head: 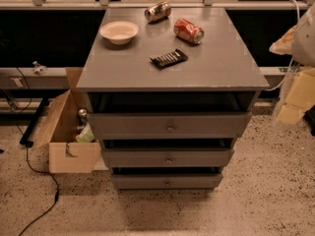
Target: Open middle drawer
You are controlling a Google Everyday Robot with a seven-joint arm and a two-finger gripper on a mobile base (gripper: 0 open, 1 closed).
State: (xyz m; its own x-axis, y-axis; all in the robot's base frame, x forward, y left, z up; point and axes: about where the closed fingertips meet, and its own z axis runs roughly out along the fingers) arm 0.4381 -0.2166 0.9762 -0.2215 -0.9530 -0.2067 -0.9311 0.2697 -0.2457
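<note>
Jaws spread wide open: the gripper (295, 95) showed only as a pale, blurred shape at the right edge of the camera view, level with the cabinet's top and off its right side, holding nothing that could be made out. The middle drawer (147, 157) sat in the grey cabinet (123, 73), second of three stacked fronts, under the taller top drawer (128, 125) and over the lowest drawer (142, 182). It looked shut or nearly so. From the gripper it lay down and to the left, well apart. Its long axis ran left to right across the view, its flat front faced the camera, and the small round knob (169, 160) marked the centre of that front. By my judgement the coming move hinged on dropping past the top drawer's knob (170, 129) to the next one down, approaching square to the front, then pulling straight out toward the camera.
</note>
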